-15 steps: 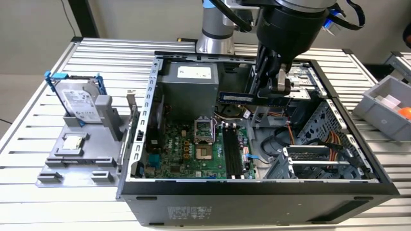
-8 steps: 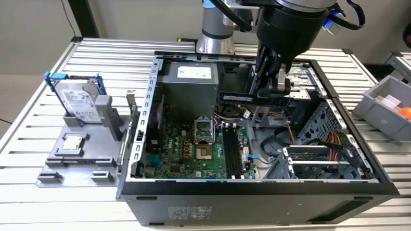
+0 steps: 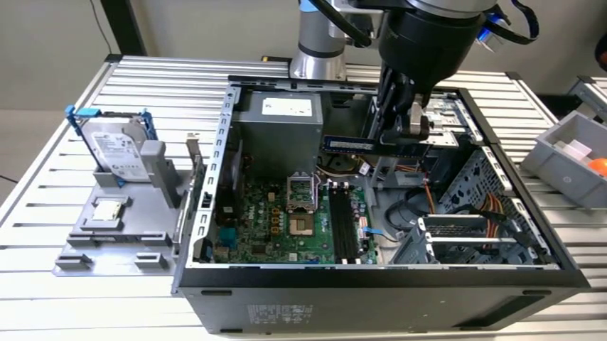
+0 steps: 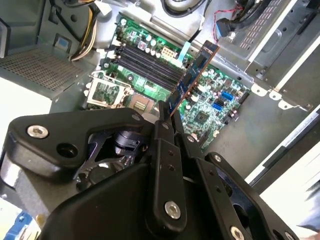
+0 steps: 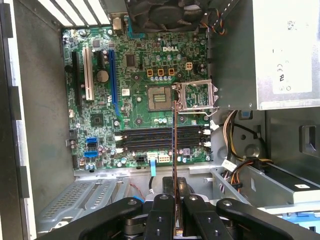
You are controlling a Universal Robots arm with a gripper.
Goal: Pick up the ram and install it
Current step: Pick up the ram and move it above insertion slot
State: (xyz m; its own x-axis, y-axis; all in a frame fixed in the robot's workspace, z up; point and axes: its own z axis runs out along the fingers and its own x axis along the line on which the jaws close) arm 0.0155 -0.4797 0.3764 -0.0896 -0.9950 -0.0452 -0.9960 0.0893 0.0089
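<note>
Robot arm poised over an open computer: a black two-fingered tool (image 3: 406, 135) grips the middle part of a long, thin, dark circuit-board ram stick (image 3: 359, 144). It holds the stick above a black-and-grey desktop computer case (image 3: 379, 284) that lies open on its side on a ribbed aluminium surface (image 3: 161, 78).

The fingers (image 4: 165, 150) are drawn in narrow and pinch the stick flat between them.

In the exterior view the ram stick hangs level in the air over the case's opening, toward the case's far edge. It is just beside the grey metal power-supply box (image 3: 280, 121) and clear of the green motherboard (image 3: 275, 227) below. Four black memory slots (image 3: 343, 226) run side by side on the board, nearer the case's near edge. The stick touches none of them.

In the first wrist view the ram stick (image 5: 174, 145) appears edge-on as a thin line in front of those slots (image 5: 160, 137), close to the square silver processor socket (image 5: 160, 95). In the second wrist view the stick (image 4: 192, 77) shows its flat face, reaching out from the tool (image 4: 167, 116) across the motherboard (image 4: 215, 107).

Toward the surface's edge on the exterior view's left sits a grey plastic fixture (image 3: 114, 241). A silver hard drive in a blue frame (image 3: 119, 149) stands upright in it, and a small square silver processor chip (image 3: 107, 209) lies flat in a pocket toward the near edge. A grey plastic bin (image 3: 569, 156) sits at the surface's edge on the exterior view's right.
</note>
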